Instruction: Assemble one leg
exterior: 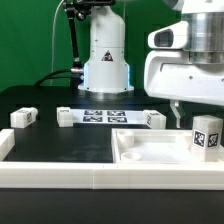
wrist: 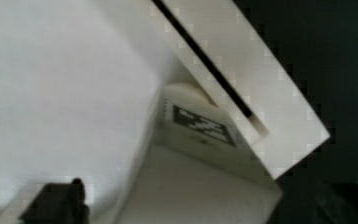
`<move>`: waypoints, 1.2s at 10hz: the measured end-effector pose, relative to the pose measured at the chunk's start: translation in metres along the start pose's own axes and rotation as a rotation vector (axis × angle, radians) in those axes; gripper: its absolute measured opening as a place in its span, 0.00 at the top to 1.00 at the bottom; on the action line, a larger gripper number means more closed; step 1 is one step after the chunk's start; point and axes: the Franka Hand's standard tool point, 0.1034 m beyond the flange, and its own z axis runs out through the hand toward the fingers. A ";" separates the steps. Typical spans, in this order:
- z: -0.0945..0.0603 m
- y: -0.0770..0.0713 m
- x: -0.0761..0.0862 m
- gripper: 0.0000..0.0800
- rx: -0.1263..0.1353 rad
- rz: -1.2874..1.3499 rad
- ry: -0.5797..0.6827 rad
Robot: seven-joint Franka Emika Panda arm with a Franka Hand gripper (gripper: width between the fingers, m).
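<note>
A leg (exterior: 207,136), a small white block with a black-and-white tag, stands in the corner of the large white board with raised rim (exterior: 150,158) on the exterior view's right. In the wrist view the same leg (wrist: 202,125) sits against the board's rim (wrist: 247,80). My gripper (exterior: 186,114) hangs over this leg. It is open and empty, with the dark fingers (wrist: 51,205) wide apart in the wrist view and the gripper's midpoint (wrist: 194,212) over the leg. Three more legs lie on the black table: one (exterior: 22,118), one (exterior: 66,116) and one (exterior: 154,118).
The marker board (exterior: 105,116) lies between the middle legs, in front of the robot's white base (exterior: 106,60). A white rail (exterior: 60,180) runs along the table's front edge. A green backdrop stands behind.
</note>
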 end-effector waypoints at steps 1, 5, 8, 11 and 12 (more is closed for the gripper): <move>0.000 -0.001 -0.002 0.19 -0.001 -0.117 -0.002; 0.000 -0.001 -0.002 0.19 -0.008 -0.460 -0.002; -0.001 0.004 0.000 0.19 -0.016 -0.647 0.005; 0.000 0.006 0.000 0.50 -0.019 -0.662 0.004; 0.000 0.006 0.000 0.50 -0.019 -0.655 0.004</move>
